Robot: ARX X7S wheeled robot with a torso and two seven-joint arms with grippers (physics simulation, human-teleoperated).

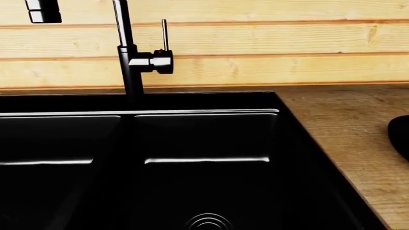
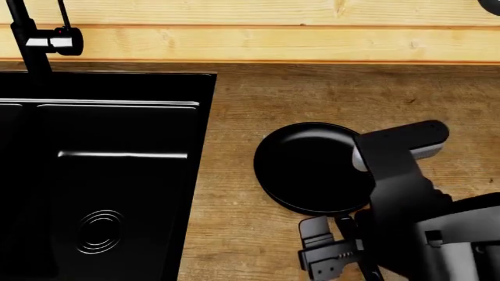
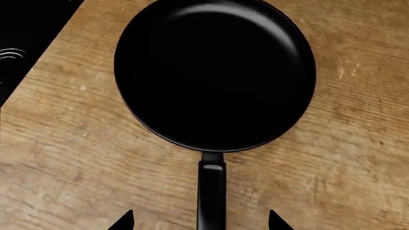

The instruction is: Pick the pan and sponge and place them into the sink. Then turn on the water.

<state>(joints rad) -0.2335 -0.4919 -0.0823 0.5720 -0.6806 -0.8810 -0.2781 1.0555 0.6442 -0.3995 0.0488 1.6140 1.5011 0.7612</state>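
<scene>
Your right gripper (image 3: 200,221) stands wide open, its two fingertips (image 3: 122,221) on either side of the pan (image 3: 214,72) handle without touching it. The pan lies flat on the wooden counter (image 3: 64,158) directly ahead of the gripper, handle pointing back between the jaws. The head and left wrist views show the faucet (image 1: 131,52) behind the sink (image 1: 204,139) divider. Your left gripper appears in no view.

Wooden countertop (image 2: 258,93): pan (image 2: 312,167) lies flat on it, beside inset sink (image 2: 205,117).
</scene>
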